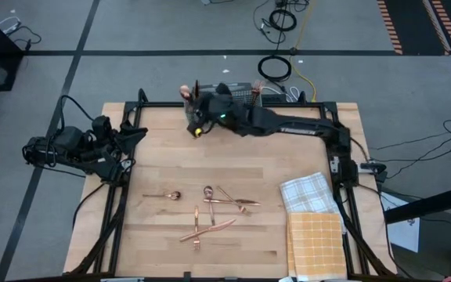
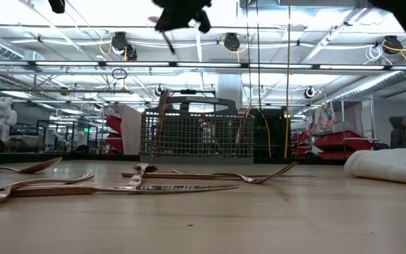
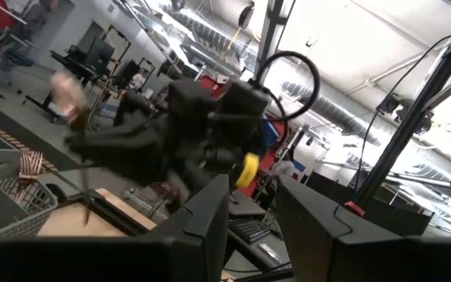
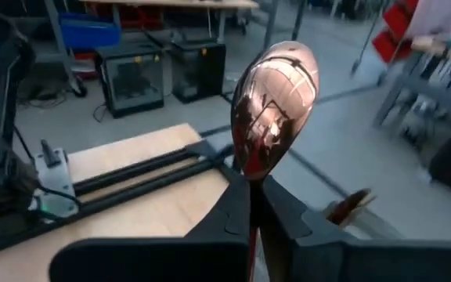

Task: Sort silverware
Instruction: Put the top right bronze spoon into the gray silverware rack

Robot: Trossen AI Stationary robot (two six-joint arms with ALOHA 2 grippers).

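Observation:
Copper silverware lies loose on the wooden table: a spoon (image 1: 164, 195) toward the left, and a cluster of spoons, forks and knives (image 1: 219, 201) with more pieces (image 1: 202, 228) nearer the front edge; the low view shows them lying flat (image 2: 139, 188). The grey mesh caddy (image 2: 197, 135) stands at the far edge, mostly hidden under my right arm in the high view (image 1: 247, 92). My right gripper (image 1: 192, 102) is high over the far edge beside the caddy, shut on a copper spoon (image 4: 276, 102). My left gripper (image 3: 253, 227) is open, parked at the table's left edge (image 1: 129, 135). My right gripper pinches the spoon's handle just below the bowl (image 4: 251, 182) between its two fingers. The bowl (image 1: 185, 92) sticks out past the fingertips toward the table's far-left corner. The spoon is lifted clear, high above the table; part of the handle sticks out below the fingers.
A white checked cloth (image 1: 307, 192) and an orange checked cloth (image 1: 315, 243) lie at the right near side. Black frame rails (image 1: 131, 117) run along the table's edges. Bare wood (image 1: 233, 157) lies between the caddy and the loose silverware. Copper pieces stand in the caddy (image 2: 162, 120).

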